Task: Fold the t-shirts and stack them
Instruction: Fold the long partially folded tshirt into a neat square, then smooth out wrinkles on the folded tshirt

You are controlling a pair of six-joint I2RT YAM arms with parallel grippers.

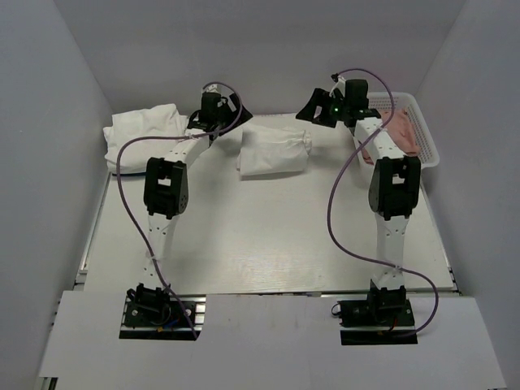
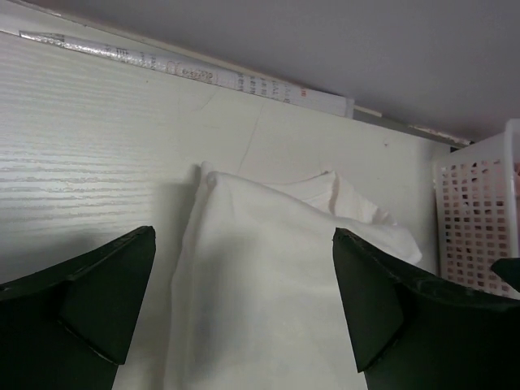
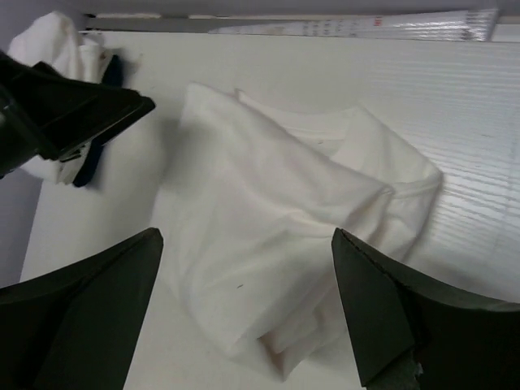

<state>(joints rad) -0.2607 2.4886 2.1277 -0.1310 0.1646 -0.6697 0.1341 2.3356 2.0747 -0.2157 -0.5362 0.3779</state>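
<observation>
top external: arms (image 1: pixel 166 191) outstretched flanking folded t-shirt (image 1: pixel 275 150), left fingers (image 2: pixel 106 301) and right fingers (image 3: pixel 89 325) wide apart, empty

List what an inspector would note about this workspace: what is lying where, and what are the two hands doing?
Surface: white table.
Job's things: folded t-shirt at far centre; t-shirt pile at far left.
Clutter: white basket at far right, something pink inside.
Hands: left hand and right hand both open, flanking the folded t-shirt, holding nothing.
Cables: purple cables looping along both arms.
Surroundings: plain white walls.
</observation>
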